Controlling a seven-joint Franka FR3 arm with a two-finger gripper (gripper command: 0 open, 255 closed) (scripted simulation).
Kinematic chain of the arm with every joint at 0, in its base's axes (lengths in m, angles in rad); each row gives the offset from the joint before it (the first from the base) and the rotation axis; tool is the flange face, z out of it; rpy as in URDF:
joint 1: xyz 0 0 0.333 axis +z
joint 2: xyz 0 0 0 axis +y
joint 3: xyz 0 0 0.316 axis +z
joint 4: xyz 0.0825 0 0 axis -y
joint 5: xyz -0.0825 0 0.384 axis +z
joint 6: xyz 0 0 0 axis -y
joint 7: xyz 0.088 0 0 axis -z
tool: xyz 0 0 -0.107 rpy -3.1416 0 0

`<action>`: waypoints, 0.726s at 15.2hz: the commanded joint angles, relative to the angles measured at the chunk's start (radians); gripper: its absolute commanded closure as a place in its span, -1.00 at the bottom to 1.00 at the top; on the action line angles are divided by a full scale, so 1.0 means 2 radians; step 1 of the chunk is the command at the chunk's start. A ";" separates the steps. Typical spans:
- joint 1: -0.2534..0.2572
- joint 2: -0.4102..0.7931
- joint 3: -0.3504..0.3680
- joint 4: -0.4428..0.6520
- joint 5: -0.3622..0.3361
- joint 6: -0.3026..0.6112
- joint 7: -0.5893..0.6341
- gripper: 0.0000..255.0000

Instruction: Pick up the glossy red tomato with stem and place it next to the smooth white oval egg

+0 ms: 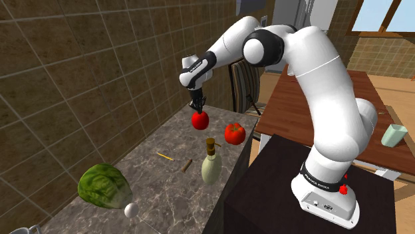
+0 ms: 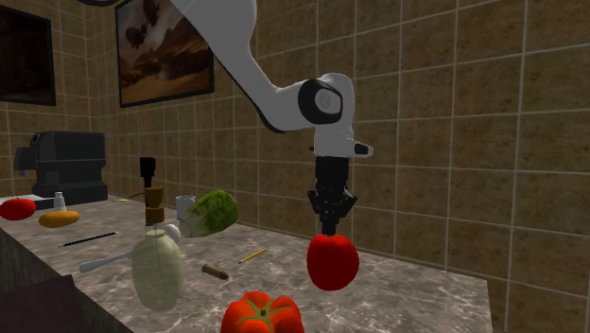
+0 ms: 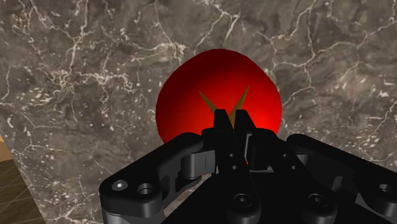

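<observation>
A glossy red tomato (image 1: 199,120) (image 2: 332,261) (image 3: 216,89) with a brown stem rests on the marble counter (image 1: 153,193), close to the tiled wall. My gripper (image 1: 197,106) (image 2: 330,227) (image 3: 232,137) points straight down and is shut on the tomato's stem, with the fruit below the fingertips. The white egg (image 1: 131,210) (image 2: 172,230) lies far down the counter, beside a green lettuce (image 1: 103,186) (image 2: 210,212).
On the counter between tomato and egg are a second red tomato, a pale bottle (image 1: 211,165) (image 2: 156,265), a yellow pencil (image 1: 165,156) and a small brown stick (image 1: 187,165). A dark coffee machine (image 2: 61,166) stands at the far end. The tiled wall (image 1: 80,80) runs alongside.
</observation>
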 commanded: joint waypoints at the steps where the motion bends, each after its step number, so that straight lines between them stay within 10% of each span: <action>1: -0.001 -0.009 0.000 0.001 0.000 -0.009 -0.001 1.00; 11: -0.001 -0.044 0.000 0.014 0.001 -0.057 -0.003 1.00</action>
